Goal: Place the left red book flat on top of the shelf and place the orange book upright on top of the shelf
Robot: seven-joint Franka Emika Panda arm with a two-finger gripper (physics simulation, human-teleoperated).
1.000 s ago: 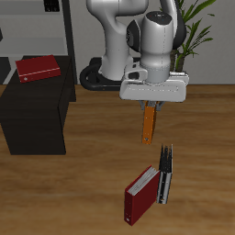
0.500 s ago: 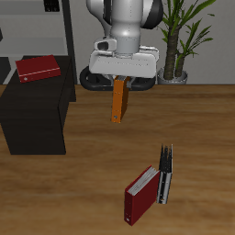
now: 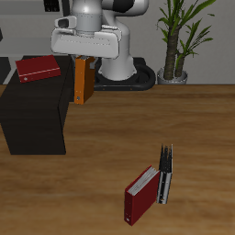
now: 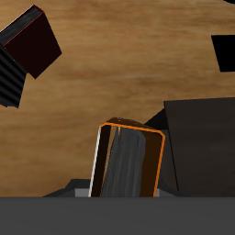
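My gripper (image 3: 83,59) is shut on the top of the orange book (image 3: 83,83), which hangs upright in the air just beside the shelf's (image 3: 32,115) top edge. The left red book (image 3: 39,68) lies flat on the shelf's top, toward its back. In the wrist view the orange book (image 4: 128,163) fills the middle, its page edges showing. The black shelf (image 4: 202,138) sits close beside it, below the book's lower end.
A second red book (image 3: 140,195) leans against thin dark books (image 3: 165,173) near the table's front; both also show in the wrist view (image 4: 32,41). A thin-framed rack (image 3: 69,23) rises behind the shelf. A potted plant (image 3: 174,41) stands at the back.
The gripper has carried the orange book from above the table's middle up and across to the edge of the shelf. The books on the table and shelf have not moved.
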